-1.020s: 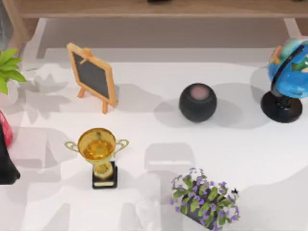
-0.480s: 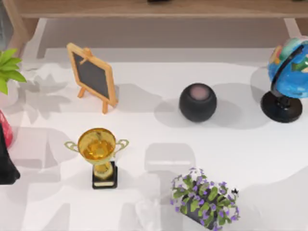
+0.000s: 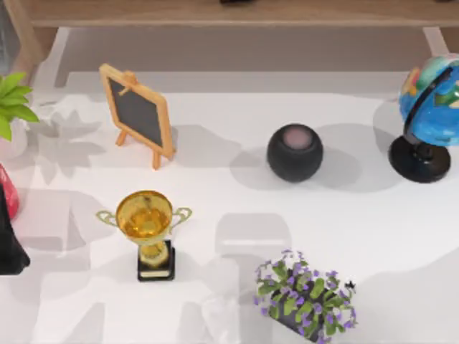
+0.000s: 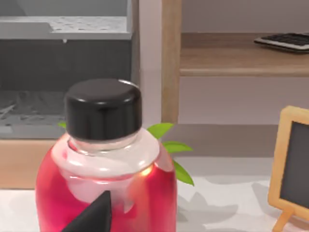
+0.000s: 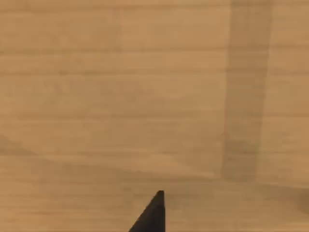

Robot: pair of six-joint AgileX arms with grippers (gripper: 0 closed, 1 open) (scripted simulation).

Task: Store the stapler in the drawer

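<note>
The stapler and the drawer are out of view. My left arm (image 3: 8, 247) is a black shape at the table's left edge, beside a red bottle (image 3: 6, 190). In the left wrist view that red bottle (image 4: 104, 183) with a black cap stands close ahead, and a dark tip of my left gripper (image 4: 94, 215) overlaps its lower part. The right wrist view faces a plain wooden surface (image 5: 145, 96), with a dark tip of my right gripper (image 5: 152, 215) at the picture's edge.
On the white table stand a small chalkboard easel (image 3: 138, 113), a gold trophy (image 3: 147, 229), a black round speaker (image 3: 295, 152), a globe (image 3: 430, 107), a purple flower pot (image 3: 305, 297) and a green plant (image 3: 11, 100). A wooden shelf (image 3: 229, 13) runs along the back.
</note>
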